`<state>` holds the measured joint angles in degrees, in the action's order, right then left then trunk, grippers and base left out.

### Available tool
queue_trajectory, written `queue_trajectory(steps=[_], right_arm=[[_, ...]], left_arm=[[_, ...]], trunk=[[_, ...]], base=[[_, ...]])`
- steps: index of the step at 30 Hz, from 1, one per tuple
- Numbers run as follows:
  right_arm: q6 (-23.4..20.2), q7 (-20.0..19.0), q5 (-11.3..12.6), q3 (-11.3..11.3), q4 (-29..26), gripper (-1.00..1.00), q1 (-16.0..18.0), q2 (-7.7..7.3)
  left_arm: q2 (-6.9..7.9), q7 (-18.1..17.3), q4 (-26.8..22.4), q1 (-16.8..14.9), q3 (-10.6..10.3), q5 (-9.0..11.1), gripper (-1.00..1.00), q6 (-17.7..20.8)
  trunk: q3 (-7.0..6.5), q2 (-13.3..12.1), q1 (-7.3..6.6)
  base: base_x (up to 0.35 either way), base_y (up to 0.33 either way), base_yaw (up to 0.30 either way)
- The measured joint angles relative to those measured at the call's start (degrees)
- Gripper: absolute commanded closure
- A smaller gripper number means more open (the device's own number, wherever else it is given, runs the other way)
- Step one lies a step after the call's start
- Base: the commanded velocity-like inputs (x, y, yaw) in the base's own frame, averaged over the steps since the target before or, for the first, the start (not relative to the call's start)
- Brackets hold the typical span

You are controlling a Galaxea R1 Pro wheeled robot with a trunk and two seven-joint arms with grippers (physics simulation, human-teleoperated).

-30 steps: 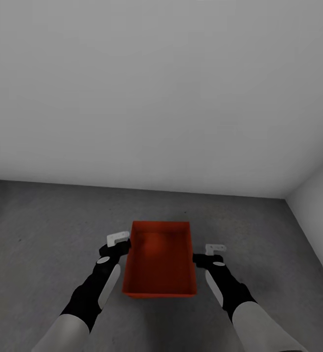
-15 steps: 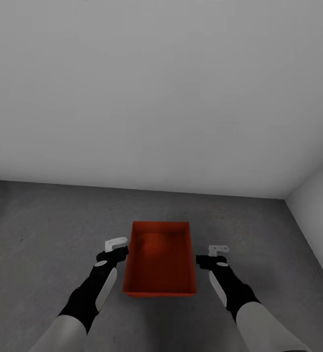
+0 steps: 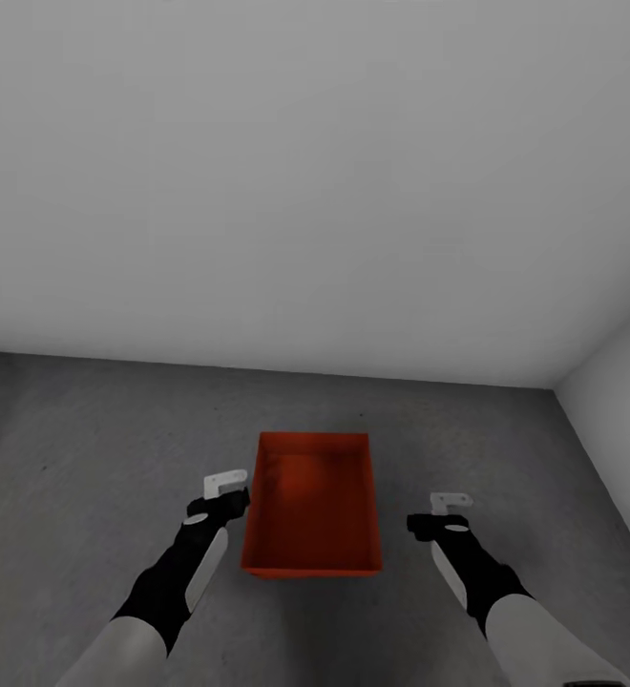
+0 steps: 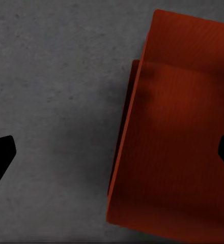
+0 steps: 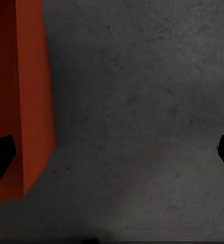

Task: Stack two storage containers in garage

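The storage container (image 3: 312, 506) sits on the garage floor (image 3: 86, 429) between both wide-open hands, left hand (image 3: 225, 485) just beside its wall, possibly nudging it askew when withdrawing.

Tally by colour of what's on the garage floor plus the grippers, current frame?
Orange-red storage container: 1, sitting on the grey floor.
Black-fingered grippers: 2, left gripper and right gripper, both open beside the container.
Total: 3.

plain white walls (image 3: 305, 191), room corner
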<state>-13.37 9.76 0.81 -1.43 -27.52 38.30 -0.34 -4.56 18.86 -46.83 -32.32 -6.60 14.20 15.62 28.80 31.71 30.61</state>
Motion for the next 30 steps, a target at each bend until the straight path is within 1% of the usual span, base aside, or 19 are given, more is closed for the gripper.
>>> queue_trajectory(steps=[3, 8, 15, 19, 22, 25, 27, 28, 30], right_arm=[[0.14, -0.03, 0.18, 0.01, 0.34, -1.00, 0.00, -0.05], [0.10, -0.04, 0.16, 0.03, 0.46, -1.00, 0.01, -0.02], [-0.17, 0.02, 0.09, 0.08, 0.47, -1.00, 0.01, 0.06], [0.00, 0.13, 0.04, 0.08, 0.75, -1.00, -0.02, 0.03], [0.15, 0.14, 0.08, 0.13, 2.70, -1.00, -0.04, 0.00], [0.90, 0.16, -0.04, 0.15, 6.52, -1.00, -0.03, -0.04], [2.80, 0.17, -0.10, 0.17, 10.22, -1.00, -0.03, -0.07], [3.47, 0.17, -0.12, 0.16, 11.19, -1.00, -0.02, -0.07], [6.04, 0.15, -0.14, 0.13, 14.51, -1.00, 0.00, -0.10]], left_arm=[[0.11, -0.02, 0.40, 0.00, -0.01, 0.05, -1.00, 0.15], [0.28, -0.03, 2.61, 0.00, 0.08, 0.07, -1.00, -0.03], [0.30, 0.00, 3.14, 0.00, 0.15, 0.14, -1.00, -0.01], [0.30, 0.06, 4.32, 0.00, 0.19, 0.20, -1.00, 0.00], [0.36, 0.05, 6.50, 0.00, 0.46, 0.23, -1.00, -0.14], [0.34, 0.00, 9.49, 0.00, 1.01, 0.38, -1.00, -0.38], [0.27, -0.03, 12.37, -0.01, 1.40, 0.75, -1.00, -0.52], [0.26, -0.03, 13.20, -0.01, 1.49, 0.82, -1.00, -0.54], [0.25, -0.05, 16.23, 0.00, 1.71, 1.16, -1.00, -0.68]], trunk=[[-0.54, -1.21, -0.66], [-1.44, -3.22, -1.76], [-2.71, -6.03, -3.30], [-3.43, -7.64, -4.18], [-3.97, -8.85, -4.84], [-3.98, -8.89, -4.86], [-3.98, -8.89, -4.86], [-3.98, -8.89, -4.86], [-3.98, -8.89, -4.86]], base=[[0.000, 0.000, 0.000], [0.000, 0.000, 0.000], [0.000, 0.000, 0.000], [0.000, 0.000, 0.000], [0.000, 0.000, 0.000], [0.000, 0.000, 0.000], [0.000, 0.000, 0.000], [0.000, 0.000, 0.000], [0.000, 0.000, 0.000]])
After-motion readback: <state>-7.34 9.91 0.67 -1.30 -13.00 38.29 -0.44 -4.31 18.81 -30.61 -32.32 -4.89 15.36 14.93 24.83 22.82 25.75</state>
